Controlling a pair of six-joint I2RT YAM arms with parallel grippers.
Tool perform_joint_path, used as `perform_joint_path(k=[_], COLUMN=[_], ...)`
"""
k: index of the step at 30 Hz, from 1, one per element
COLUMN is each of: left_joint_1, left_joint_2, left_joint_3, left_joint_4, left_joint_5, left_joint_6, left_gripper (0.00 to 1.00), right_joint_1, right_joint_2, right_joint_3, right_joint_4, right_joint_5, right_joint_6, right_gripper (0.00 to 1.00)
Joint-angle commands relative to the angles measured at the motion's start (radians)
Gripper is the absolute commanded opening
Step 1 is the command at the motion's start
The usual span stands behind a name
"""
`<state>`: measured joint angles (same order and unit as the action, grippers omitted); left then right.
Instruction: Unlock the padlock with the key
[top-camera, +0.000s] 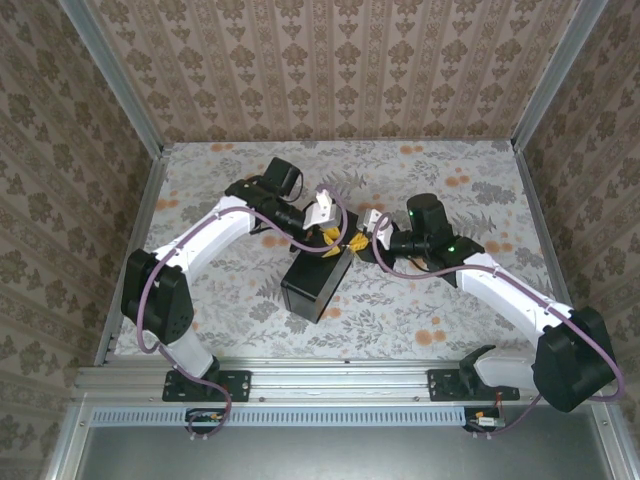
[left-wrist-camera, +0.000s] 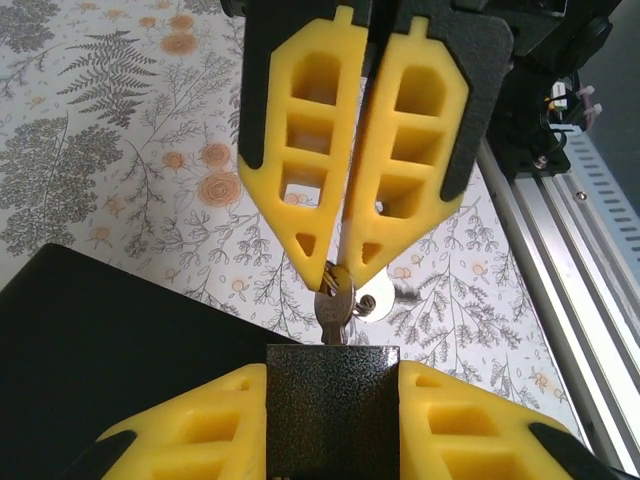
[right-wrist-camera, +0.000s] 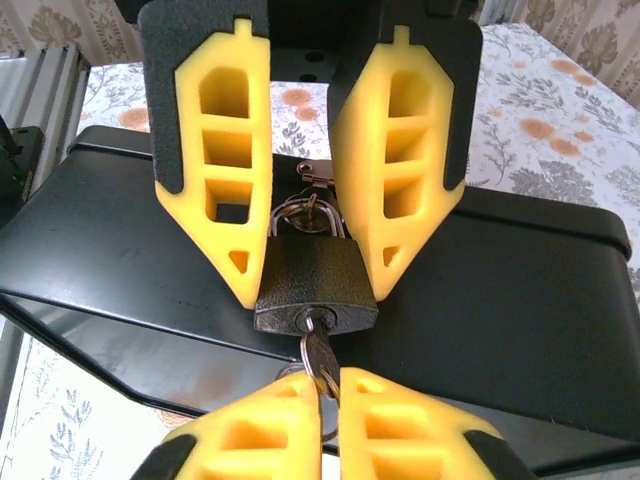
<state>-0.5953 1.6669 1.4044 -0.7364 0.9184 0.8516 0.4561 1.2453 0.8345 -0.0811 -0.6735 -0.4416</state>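
Observation:
The padlock (right-wrist-camera: 315, 285) has a dark textured body and hangs from the hasp of a black box (right-wrist-camera: 520, 300). My left gripper (left-wrist-camera: 332, 378) is shut on the padlock body (left-wrist-camera: 332, 410), one yellow finger on each side. The key (right-wrist-camera: 320, 355) sits in the keyhole on the padlock's underside. My right gripper (right-wrist-camera: 330, 385) is shut on the key's head. In the left wrist view the key (left-wrist-camera: 335, 310) stands up from the padlock, between the right gripper's fingertips (left-wrist-camera: 338, 268). From above, both grippers meet over the box (top-camera: 315, 285).
The box lies at an angle in the middle of the floral table (top-camera: 420, 310). An aluminium rail (left-wrist-camera: 570, 250) runs along the table's near edge. Patterned walls close in the back and sides. A key ring (left-wrist-camera: 365, 303) hangs beside the key.

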Motion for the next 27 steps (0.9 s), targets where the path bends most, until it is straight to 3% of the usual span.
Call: perform_joint_path(k=[1, 3, 6, 13, 18, 22, 27], left_joint_1=[-0.015, -0.014, -0.006, 0.052, 0.104, 0.159, 0.18], left_joint_2=[-0.03, -0.035, -0.065, -0.134, -0.145, -0.173, -0.274], left_joint_3=[-0.012, -0.017, -0.041, -0.035, -0.051, -0.104, -0.208], left_joint_4=[0.139, 0.154, 0.222, 0.237, 0.276, 0.307, 0.36], left_joint_5=[0.033, 0.038, 0.036, 0.064, -0.143, -0.337, -0.405], left_joint_6=[-0.068, -0.09, -0.155, -0.256, -0.538, -0.793, -0.913], left_gripper=[0.27, 0.4, 0.49, 0.54, 0.57, 0.52, 0.5], right_joint_1=[0.019, 0.015, 0.01, 0.01, 0.032, 0.056, 0.071], right_joint_2=[-0.03, -0.05, -0.09, -0.08, -0.02, 0.011, 0.033], right_joint_3=[0.046, 0.041, 0.027, 0.085, 0.134, 0.178, 0.183], right_joint_4=[-0.136, -0.194, -0.181, -0.16, -0.176, -0.217, -0.241], right_joint_5=[-0.083, -0.025, 0.013, 0.034, 0.041, 0.036, 0.057], right_joint_6=[0.027, 0.007, 0.011, 0.025, -0.089, -0.189, -0.283], right_gripper=[0.3, 0.37, 0.4, 0.45, 0.48, 0.5, 0.52])
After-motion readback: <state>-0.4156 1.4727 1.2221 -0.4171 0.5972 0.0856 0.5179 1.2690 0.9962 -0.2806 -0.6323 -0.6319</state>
